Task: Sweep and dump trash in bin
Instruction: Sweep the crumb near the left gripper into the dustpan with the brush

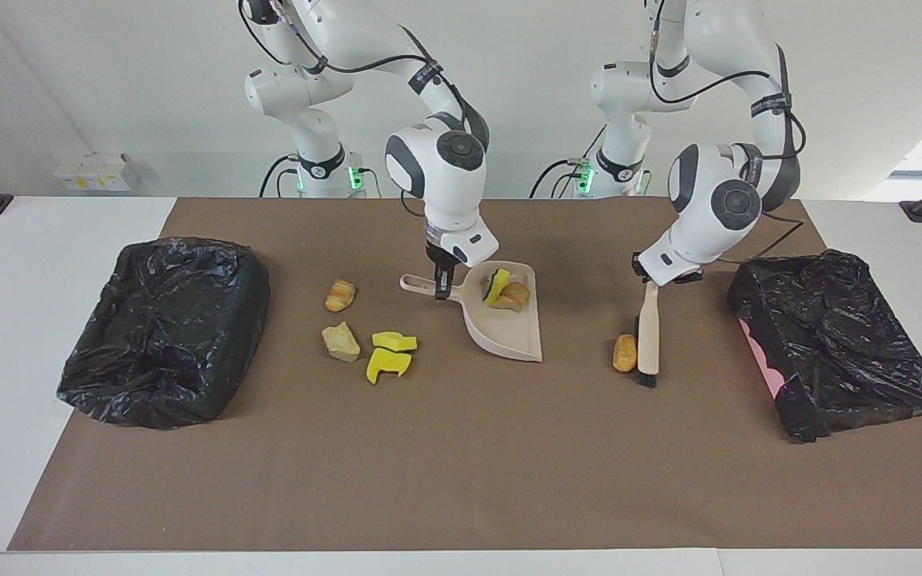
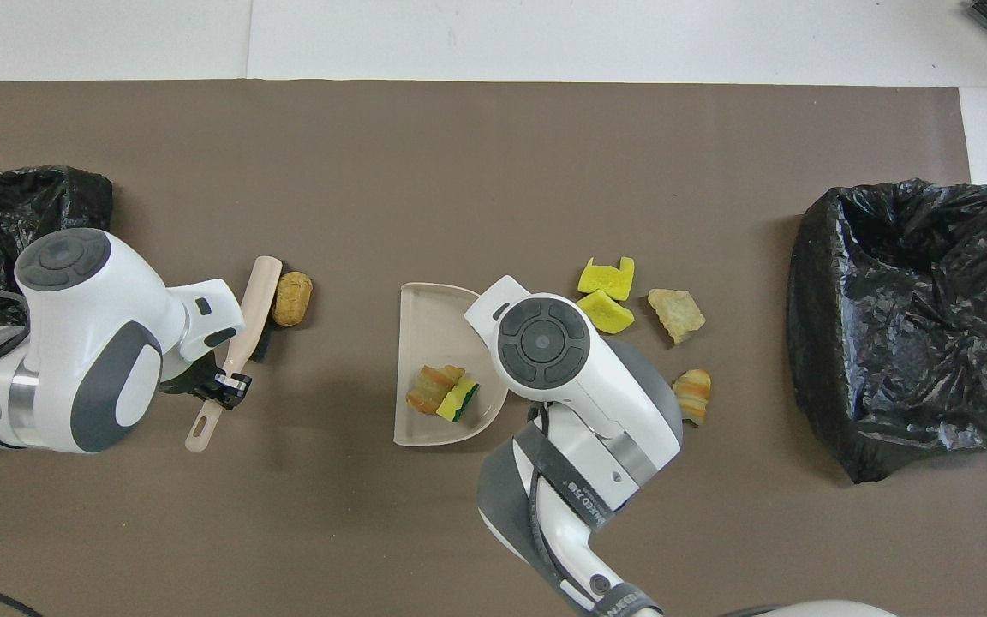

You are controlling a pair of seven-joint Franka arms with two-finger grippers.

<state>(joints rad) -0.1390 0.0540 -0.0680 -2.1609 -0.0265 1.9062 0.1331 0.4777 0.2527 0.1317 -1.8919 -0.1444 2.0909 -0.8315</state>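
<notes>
Brown mat (image 1: 461,464): 7 yellow, tan trash bits (image 1: 390,364).

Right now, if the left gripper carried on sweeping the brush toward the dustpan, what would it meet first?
The left gripper holds the brush, whose bristles sit against the orange-brown lump. That lump comes first, then bare mat up to the dustpan, as far as both views show.

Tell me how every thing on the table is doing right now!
Left gripper: shut on the brush handle.
Brush: bristles down, against the brown lump.
Brown lump: on the mat, beside the brush.
Right gripper: shut on the dustpan handle.
Dustpan: on the mat, two bits inside.
Four bits: loose on the mat, unswept.
Two black bins: open at the table's ends.
</notes>
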